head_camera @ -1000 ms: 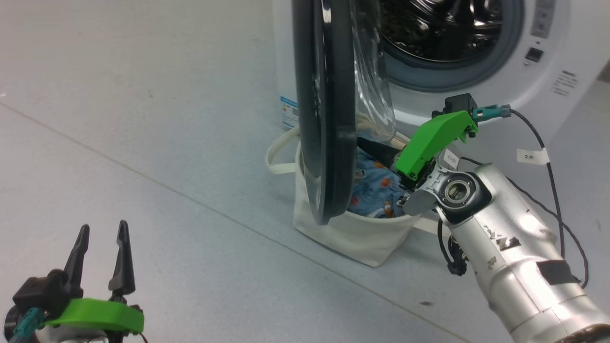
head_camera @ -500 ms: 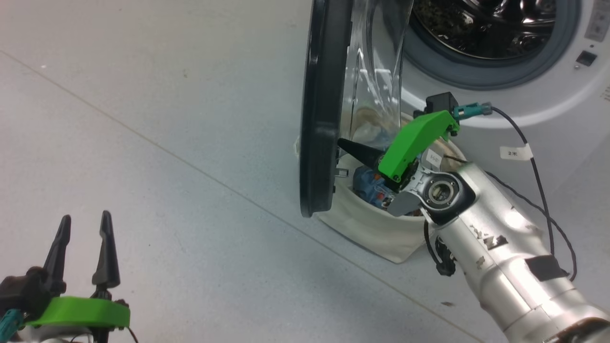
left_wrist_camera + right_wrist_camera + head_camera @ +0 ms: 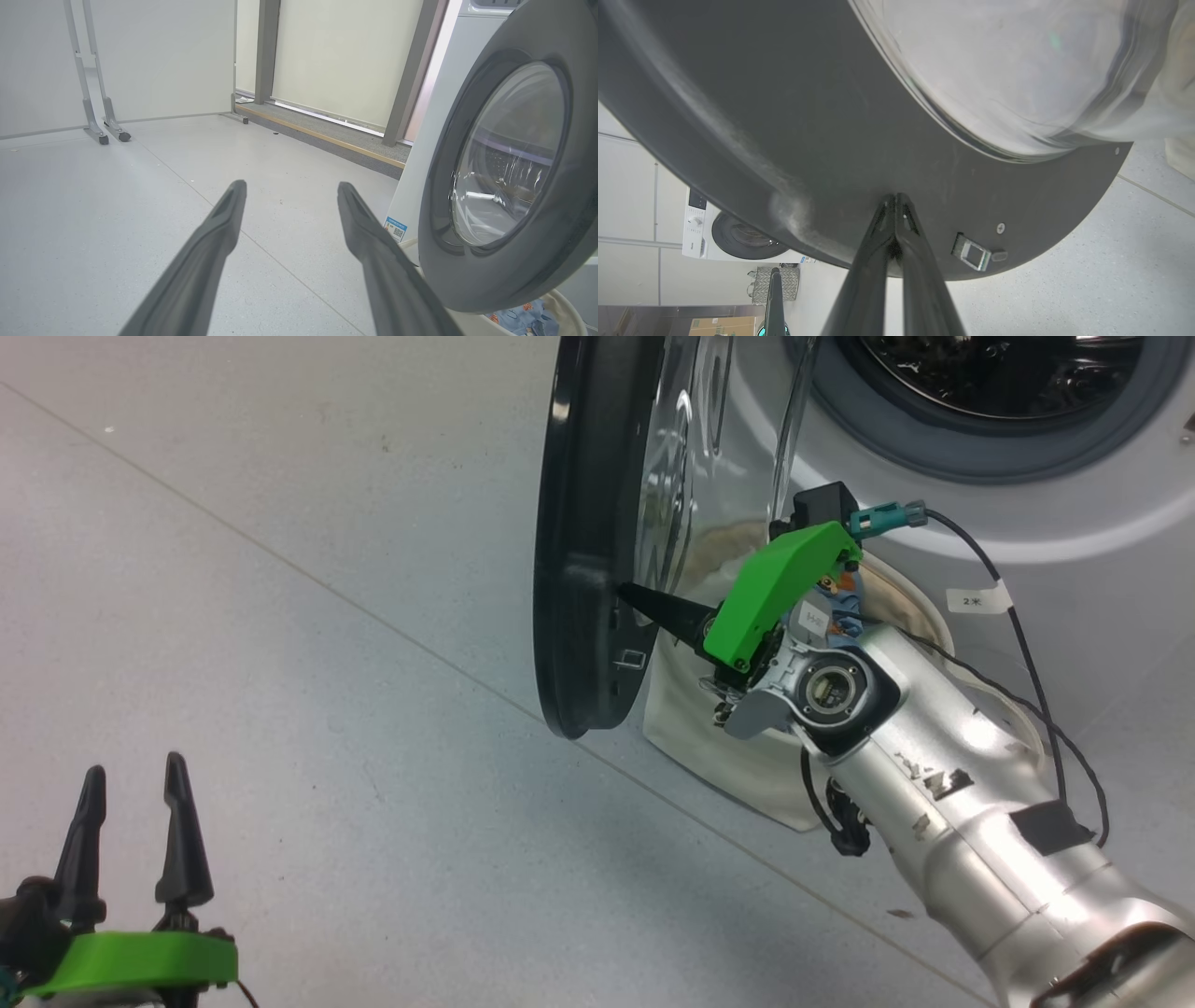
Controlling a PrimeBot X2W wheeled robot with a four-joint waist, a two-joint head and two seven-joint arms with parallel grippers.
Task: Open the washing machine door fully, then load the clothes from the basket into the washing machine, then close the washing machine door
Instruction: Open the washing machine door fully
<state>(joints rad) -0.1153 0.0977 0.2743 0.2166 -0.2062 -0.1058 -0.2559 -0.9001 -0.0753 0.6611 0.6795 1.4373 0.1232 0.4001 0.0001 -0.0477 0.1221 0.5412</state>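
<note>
The washing machine door (image 3: pixel 583 551) stands partly open, its black ring toward me and its glass bowl (image 3: pixel 691 476) bulging toward the washing machine (image 3: pixel 1027 541). My right gripper (image 3: pixel 624 590) is shut on nothing, its tips pressed against the inner face of the door ring; the right wrist view shows the same contact (image 3: pixel 895 198). The cream basket (image 3: pixel 747 775) sits under the door and my right arm. A bit of the blue printed clothes (image 3: pixel 843 607) peeks out behind the green mount and again in the basket (image 3: pixel 521 319). My left gripper (image 3: pixel 131 793) hangs open at lower left, over bare floor.
The steel drum (image 3: pixel 990 373) is open at upper right. A black cable (image 3: pixel 1027 644) with a white tag trails over my right arm. A wheeled metal frame (image 3: pixel 100 116) stands far left; a second washer (image 3: pixel 733 233) stands across the room.
The head camera has shifted. My right gripper has moved left from over the basket until its tips touch the door ring, and the door has swung further from the machine.
</note>
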